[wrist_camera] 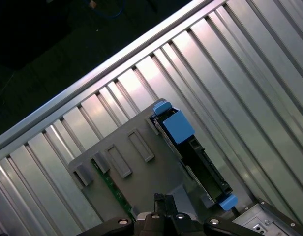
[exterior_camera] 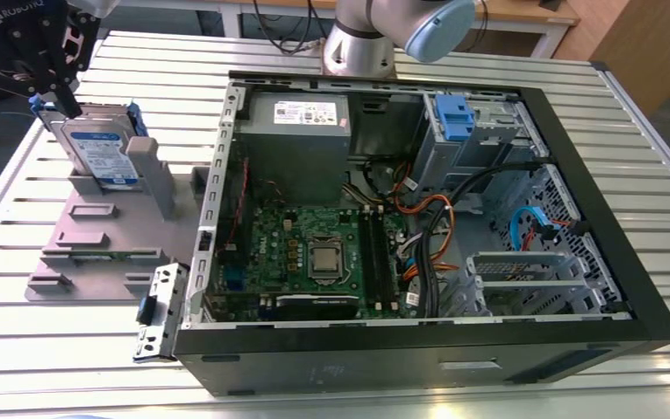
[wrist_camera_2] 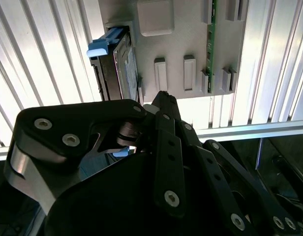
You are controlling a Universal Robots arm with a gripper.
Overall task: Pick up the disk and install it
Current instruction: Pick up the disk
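Observation:
The disk (exterior_camera: 100,153) stands on edge in a slot of the grey holder (exterior_camera: 108,240) at the exterior view's left, its white-and-blue label facing the camera and blue rails along its sides. My black gripper (exterior_camera: 58,98) hangs off the disk's label side, clear of its blue rails. In the second wrist view the disk (wrist_camera_2: 118,66) is seen edge-on past the gripper (wrist_camera_2: 141,105), with a bit of blue rail beside the black links. The first wrist view has the disk (wrist_camera: 200,164) edge-on in the holder (wrist_camera: 141,167), beyond the gripper (wrist_camera: 164,209).
An open computer case (exterior_camera: 614,218) lies on the slatted metal table (exterior_camera: 10,367), with a motherboard (exterior_camera: 311,253), cables and a drive bay with a blue clip (exterior_camera: 452,118). A green memory strip (wrist_camera_2: 214,39) sits in the holder. A metal bracket (exterior_camera: 154,310) leans at the case's near corner.

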